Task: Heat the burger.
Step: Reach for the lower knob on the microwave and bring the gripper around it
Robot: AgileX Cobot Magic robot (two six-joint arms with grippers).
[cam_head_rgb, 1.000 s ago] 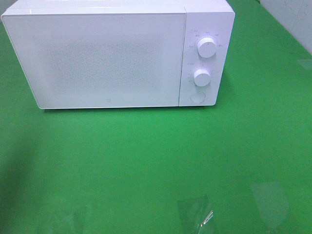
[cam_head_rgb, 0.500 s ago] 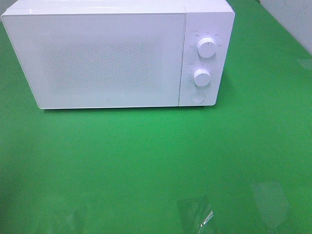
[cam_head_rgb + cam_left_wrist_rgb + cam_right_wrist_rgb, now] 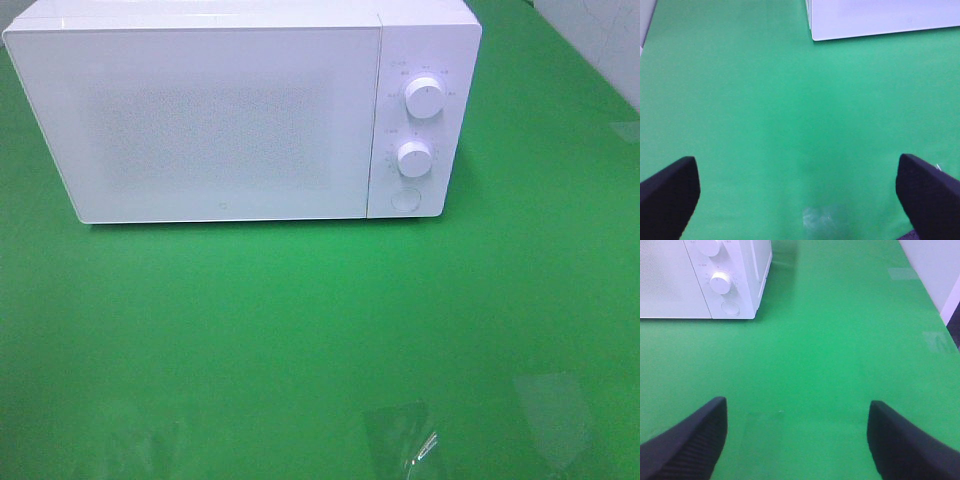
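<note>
White microwave (image 3: 230,115) sits at the back of the green tabletop (image 3: 300,330), door (image 3: 210,125) shut flat, frosted front panel, nothing readable through it. The control strip is on the microwave's right side: upper knob (image 3: 425,100), lower knob (image 3: 414,158) under it, round button (image 3: 404,200) at the bottom. The burger shows in no view, so can't tell where it is; the closed door hides the inside. There are two clear tape patches on the near part of the tabletop, one crinkled (image 3: 400,440) and one flatter (image 3: 555,410) toward the right. The left tool (image 3: 795,172) hangs over bare green, its black fingers (image 3: 670,195) spread wide with nothing between them. A lower corner of the microwave is ahead of it in the left wrist view, well apart. The right tool (image 3: 797,410) is also spread wide and empty, with dark ribbed fingers (image 3: 695,440), over bare tabletop. The microwave's knob side is ahead of it in the right wrist view, not touching. A pale wall edge (image 3: 935,270) runs along the far right side of the tabletop.
</note>
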